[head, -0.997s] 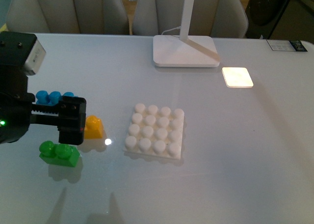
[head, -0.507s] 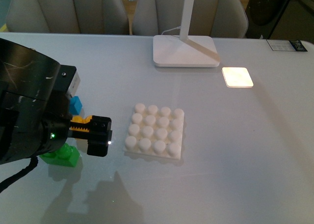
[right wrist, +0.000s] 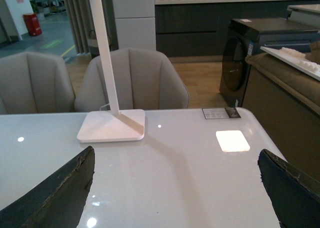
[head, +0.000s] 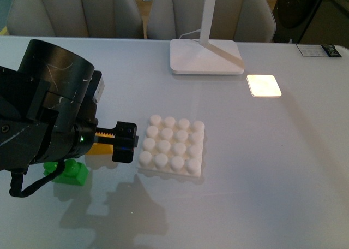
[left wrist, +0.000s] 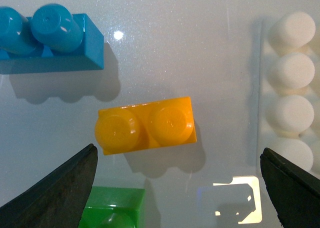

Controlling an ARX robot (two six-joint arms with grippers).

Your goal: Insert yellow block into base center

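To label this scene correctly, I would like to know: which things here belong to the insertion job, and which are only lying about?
Belong to the job: small glossy yellow-orange plastic two-stud brick; flat square white studded plastic plate; left gripper, open.

Only lying about: green plastic two-stud brick; blue plastic studded brick; smooth white lamp foot.

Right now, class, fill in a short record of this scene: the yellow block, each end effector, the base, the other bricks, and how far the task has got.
Yellow block: lying on the table, studs up, not gripped
Left end effector: open, over the yellow block
Right end effector: open, holding nothing
Base: flat on the table, no brick on it
Other bricks: blue brick and green brick, on opposite sides of the yellow block
Task status: block not yet inserted
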